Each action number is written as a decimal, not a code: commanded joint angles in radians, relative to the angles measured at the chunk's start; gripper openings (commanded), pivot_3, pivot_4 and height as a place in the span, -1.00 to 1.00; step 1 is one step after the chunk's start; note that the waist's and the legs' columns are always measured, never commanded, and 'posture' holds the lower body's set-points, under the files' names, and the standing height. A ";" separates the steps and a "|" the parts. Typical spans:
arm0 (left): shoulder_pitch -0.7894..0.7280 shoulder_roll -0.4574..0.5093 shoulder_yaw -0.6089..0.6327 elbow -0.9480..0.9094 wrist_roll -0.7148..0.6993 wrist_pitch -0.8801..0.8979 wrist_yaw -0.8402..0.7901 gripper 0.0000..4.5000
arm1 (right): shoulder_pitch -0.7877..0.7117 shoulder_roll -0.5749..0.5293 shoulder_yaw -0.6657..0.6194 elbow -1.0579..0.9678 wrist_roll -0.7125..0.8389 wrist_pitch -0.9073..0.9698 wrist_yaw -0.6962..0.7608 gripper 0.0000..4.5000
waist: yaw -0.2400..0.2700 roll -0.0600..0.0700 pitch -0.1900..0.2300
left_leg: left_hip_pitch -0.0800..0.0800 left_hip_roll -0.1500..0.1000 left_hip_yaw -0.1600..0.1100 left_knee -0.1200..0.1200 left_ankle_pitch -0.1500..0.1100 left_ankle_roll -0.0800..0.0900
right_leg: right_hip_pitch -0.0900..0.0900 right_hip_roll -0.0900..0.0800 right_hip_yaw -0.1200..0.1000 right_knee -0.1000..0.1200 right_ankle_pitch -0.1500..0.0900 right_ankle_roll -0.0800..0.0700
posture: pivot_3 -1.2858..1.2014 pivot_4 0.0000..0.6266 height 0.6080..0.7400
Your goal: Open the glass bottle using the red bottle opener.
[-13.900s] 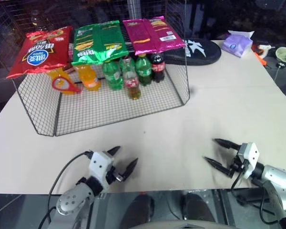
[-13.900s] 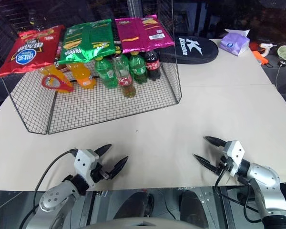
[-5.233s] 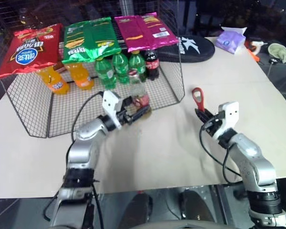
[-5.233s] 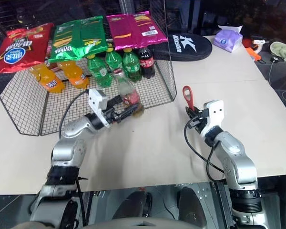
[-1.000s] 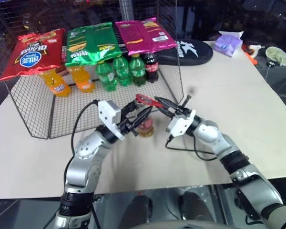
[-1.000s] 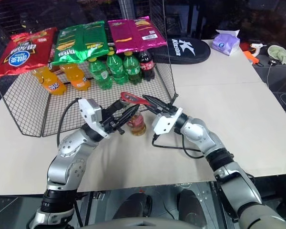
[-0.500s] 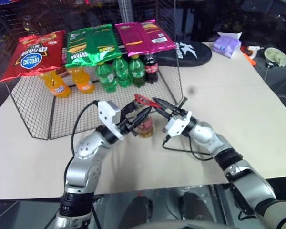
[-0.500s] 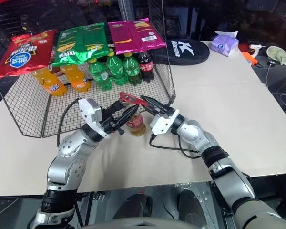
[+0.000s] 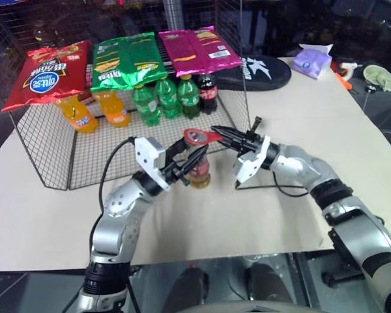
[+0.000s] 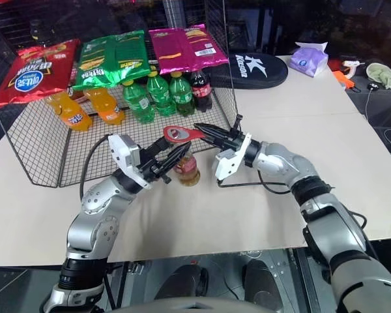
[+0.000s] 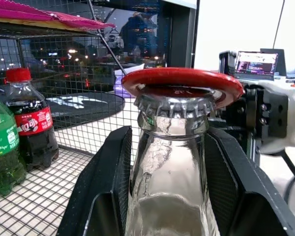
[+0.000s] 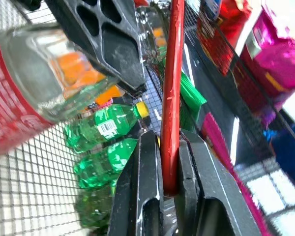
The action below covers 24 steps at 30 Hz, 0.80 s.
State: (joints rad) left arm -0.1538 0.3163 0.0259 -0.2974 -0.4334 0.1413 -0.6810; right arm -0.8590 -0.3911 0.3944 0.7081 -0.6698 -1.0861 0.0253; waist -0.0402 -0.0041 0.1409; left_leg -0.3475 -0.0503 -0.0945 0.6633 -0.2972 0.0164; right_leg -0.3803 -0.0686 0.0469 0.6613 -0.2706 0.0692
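We saw open beige tabletop (image 9: pixel 326 98) to the right of the wire basket (image 9: pixel 45 163) and toward the near edge; basket's front side open, its mesh wall edge just behind the grippers.

In basket, L to R: two orange soda bottles (image 9: pixel 78 114) upright, three green plastic soda bottles (image 9: pixel 164 99) upright, a dark cola bottle (image 9: pixel 206 92) w/ red label. On top of the mesh: red chip bag (image 9: pixel 45 75), green chip bags (image 9: pixel 127 59), magenta chip bags (image 9: pixel 199 49). Behind, a black racket case (image 9: pixel 260 68) w/ a white "K" logo; lettering on chip bags too small to read. Purple tissue pack (image 9: pixel 311 60) sat at far right corner.

Left gripper (image 9: pixel 186 162) was clenched on the glass bottle (image 9: pixel 199 173), fingers (image 11: pixel 108 182) either side of the neck; bottle upright at table centre, just in front of basket, crown cap on. Right gripper (image 10: pixel 208 134) was clamped on the handle of the red bottle opener (image 9: pixel 200 137); its ring head sat on the cap, per left wrist view.
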 commanded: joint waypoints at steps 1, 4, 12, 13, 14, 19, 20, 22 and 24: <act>-0.006 -0.005 -0.057 0.020 0.025 0.013 -0.007 -0.27 | -0.055 -0.019 0.054 0.006 -0.074 -0.046 0.000 -1.00 | 0.001 0.000 0.000 | 0.000 0.000 0.000 0.000 0.000 0.000 | 0.000 0.000 0.000 0.000 0.000 0.000 | 0.03 -0.52 1.00; -0.004 -0.009 -0.060 0.019 0.028 0.011 -0.006 -0.27 | -0.096 -0.045 0.043 0.020 -0.080 -0.045 -0.023 -1.00 | 0.001 0.000 0.001 | 0.000 0.000 0.000 0.000 0.000 0.000 | 0.000 0.000 0.000 0.000 0.000 0.000 | 0.03 -0.52 1.00; -0.004 -0.012 -0.067 0.023 0.032 0.004 -0.003 -0.27 | -0.133 -0.080 0.025 0.033 -0.069 -0.042 -0.056 -1.00 | 0.002 0.000 0.001 | -0.001 0.000 0.000 -0.003 0.000 0.000 | 0.000 0.000 0.000 -0.003 0.000 0.000 | 0.03 -0.52 1.00; -0.003 -0.012 -0.067 0.023 0.032 0.003 -0.003 -0.27 | -0.129 -0.077 0.016 0.039 -0.049 -0.040 -0.056 -1.00 | 0.002 0.000 0.001 | -0.001 0.000 0.000 -0.004 0.000 0.000 | 0.000 -0.001 0.000 -0.004 0.000 0.000 | 0.03 -0.52 1.00; -0.004 -0.012 -0.066 0.024 0.032 0.002 -0.003 -0.27 | -0.124 -0.070 0.004 0.046 -0.018 -0.035 -0.056 -1.00 | 0.002 0.000 0.001 | -0.001 0.000 0.000 -0.004 0.000 0.000 | 0.000 -0.001 0.000 -0.004 0.000 0.000 | 0.03 -0.52 1.00; -0.002 -0.014 -0.057 0.020 0.022 -0.004 0.000 -0.27 | -0.099 -0.042 -0.046 0.055 0.114 -0.005 -0.046 -1.00 | 0.001 -0.001 0.002 | -0.001 0.000 0.000 -0.006 0.000 0.000 | -0.001 -0.001 0.000 -0.005 0.000 0.000 | 0.03 -0.52 1.00; -0.001 -0.017 -0.053 0.018 0.016 -0.004 0.003 -0.27 | -0.092 -0.041 -0.054 0.054 0.133 0.003 -0.042 -1.00 | 0.001 -0.001 0.002 | -0.001 0.000 0.000 -0.007 0.000 0.000 | -0.001 -0.001 0.000 -0.006 0.000 0.000 | 0.03 -0.52 1.00; 0.002 -0.020 -0.045 0.015 0.008 -0.005 0.006 -0.27 | -0.070 -0.035 -0.079 0.048 0.182 0.024 -0.034 -1.00 | 0.002 -0.001 0.002 | -0.001 0.000 0.000 -0.008 0.000 0.000 | -0.001 -0.001 0.000 -0.007 0.000 0.000 | 0.03 -0.52 1.00; 0.002 -0.023 -0.037 0.015 0.005 -0.010 0.010 -0.27 | -0.050 -0.033 -0.097 0.042 0.221 0.043 -0.021 -1.00 | 0.003 -0.001 0.002 | -0.001 0.000 -0.001 -0.009 0.000 0.000 | -0.001 -0.001 -0.001 -0.009 0.000 0.000 | 0.03 -0.52 1.00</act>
State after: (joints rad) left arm -0.1699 0.2938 -0.0013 -0.2935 -0.4254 0.1199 -0.6728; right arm -0.9217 -0.4243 0.3398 0.7748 -0.5154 -1.0621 -0.0046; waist -0.0374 -0.0049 0.1429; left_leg -0.3490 -0.0501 -0.0952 0.6541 -0.2971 0.0162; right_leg -0.3808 -0.0696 0.0462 0.6523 -0.2706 0.0691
